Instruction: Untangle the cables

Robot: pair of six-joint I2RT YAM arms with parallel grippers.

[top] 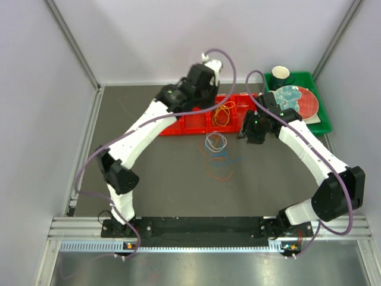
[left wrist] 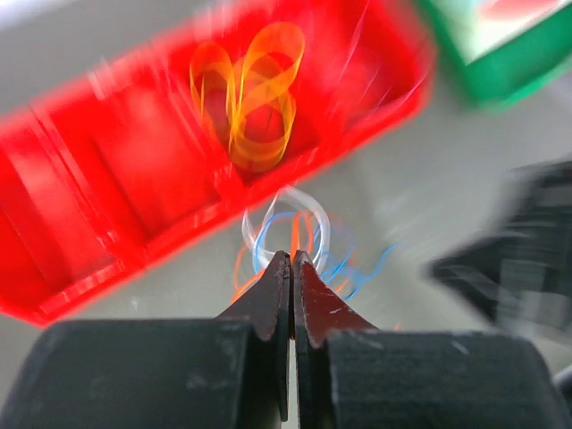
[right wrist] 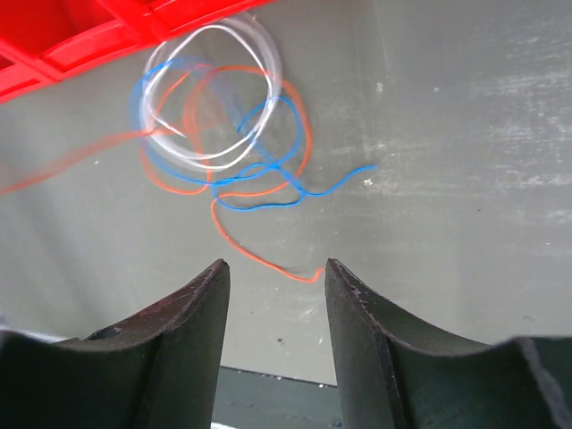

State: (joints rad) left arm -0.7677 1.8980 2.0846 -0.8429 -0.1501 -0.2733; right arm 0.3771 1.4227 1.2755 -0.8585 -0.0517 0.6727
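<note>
A tangle of thin cables lies on the grey table: a white loop (top: 215, 141) (right wrist: 210, 94), a blue cable (right wrist: 268, 183) and a red-orange cable (right wrist: 255, 255); in the left wrist view they blur together (left wrist: 290, 237). An orange-yellow cable (top: 224, 111) (left wrist: 255, 94) lies in the red tray (top: 190, 124) (left wrist: 80, 206). My left gripper (left wrist: 292, 259) is shut on the red-orange cable, held above the tray's edge, up over the tangle. My right gripper (right wrist: 273, 268) is open and empty, right of the tangle, above the red-orange cable's loose end. In the top view its jaws (top: 253, 136) show right of the tangle.
A green tray (top: 318, 122) at the back right holds a dark cup (top: 280, 74) and a red plate (top: 306, 102) with a pale blue thing on it. Grey walls close in the left, back and right. A black rail (top: 196, 226) runs along the near edge.
</note>
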